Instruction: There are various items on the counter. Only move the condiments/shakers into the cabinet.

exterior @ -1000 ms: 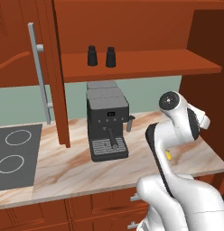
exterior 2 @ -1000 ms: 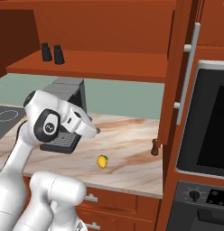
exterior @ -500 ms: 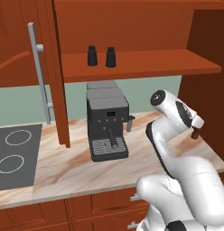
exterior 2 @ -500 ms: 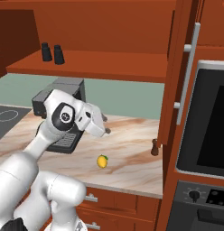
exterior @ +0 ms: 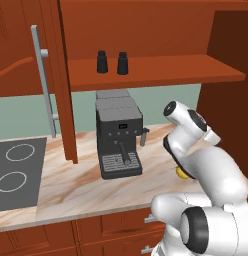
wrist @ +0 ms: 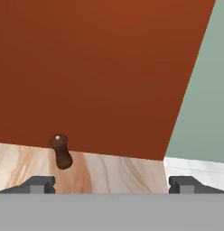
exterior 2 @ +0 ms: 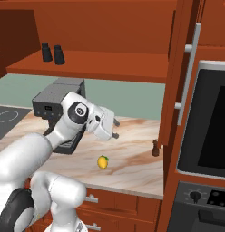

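With tool (exterior 2: 115, 129) spread wide and empty – slim dark-brown turned wooden mill (wrist: 61, 151) upright by marbled worktop's (exterior 2: 132, 165) right end: light, rigid, tippy – best gripped mid-body.

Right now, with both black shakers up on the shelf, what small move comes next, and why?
Probably ease the open gripper forward toward the brown mill: it stands upright on the counter, ahead and off-centre between the fingertips, not yet grasped.

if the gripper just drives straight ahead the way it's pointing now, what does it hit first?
Probably the red-brown side panel straight ahead. The open gripper points at it, and the brown mill stands left of centre, inside the left finger's line, so it may be brushed first. Depth is unclear.
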